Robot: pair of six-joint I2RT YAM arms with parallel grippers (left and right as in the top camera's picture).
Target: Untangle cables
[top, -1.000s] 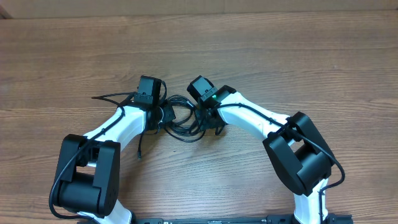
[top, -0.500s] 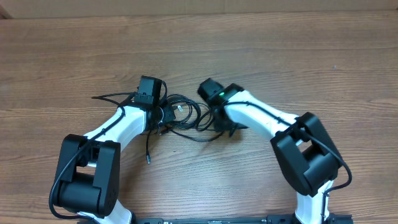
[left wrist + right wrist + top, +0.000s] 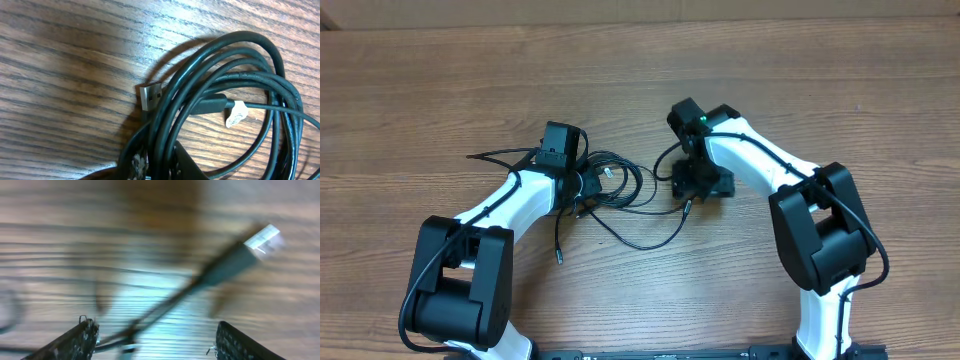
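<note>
The cables (image 3: 617, 180) lie as a black coil on the table between the two arms. In the left wrist view the cables (image 3: 220, 85) loop together, with a USB plug (image 3: 150, 96) and a white tag (image 3: 235, 114) showing. My left gripper (image 3: 582, 188) is shut on several strands of the coil (image 3: 160, 167). One strand (image 3: 645, 242) runs out from the coil to my right gripper (image 3: 702, 190). In the right wrist view that gripper (image 3: 160, 345) is open wide, and a blurred cable with a plug end (image 3: 262, 237) crosses loosely between its fingers (image 3: 82, 340).
A loose cable end (image 3: 558, 255) lies near the left arm's forearm. Another black strand (image 3: 495, 157) sticks out left of the left wrist. The wooden table (image 3: 840, 80) stretches around both arms.
My right arm has swung to the right, away from the coil, drawing one strand out with it, and its jaws have spread wider. The left gripper has stayed in place on the coil.
</note>
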